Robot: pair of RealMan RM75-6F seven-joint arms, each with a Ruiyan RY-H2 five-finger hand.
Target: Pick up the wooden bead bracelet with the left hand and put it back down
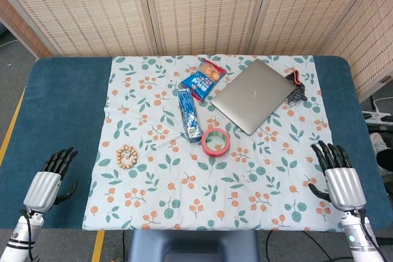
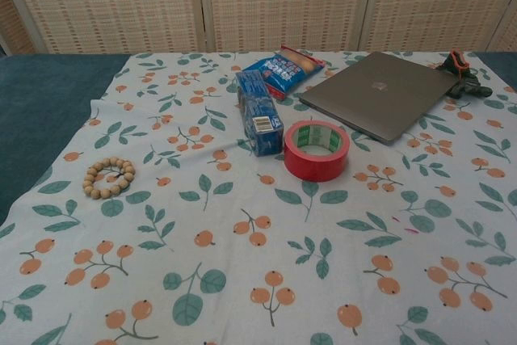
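The wooden bead bracelet (image 1: 126, 156) (image 2: 108, 177) lies coiled on the floral cloth, at its left side. My left hand (image 1: 50, 180) hovers over the blue table surface to the left of the cloth, well apart from the bracelet, fingers spread and holding nothing. At the right edge of the cloth my right hand (image 1: 338, 175) hovers palm down, fingers apart and empty. Neither hand shows in the chest view.
A roll of red tape (image 1: 216, 142) sits mid-cloth, a blue box (image 1: 189, 114) beside it and a blue snack bag (image 1: 203, 78) behind. A closed laptop (image 1: 254, 95) lies at the back right, with a small dark clamp (image 1: 297, 89) at its far corner.
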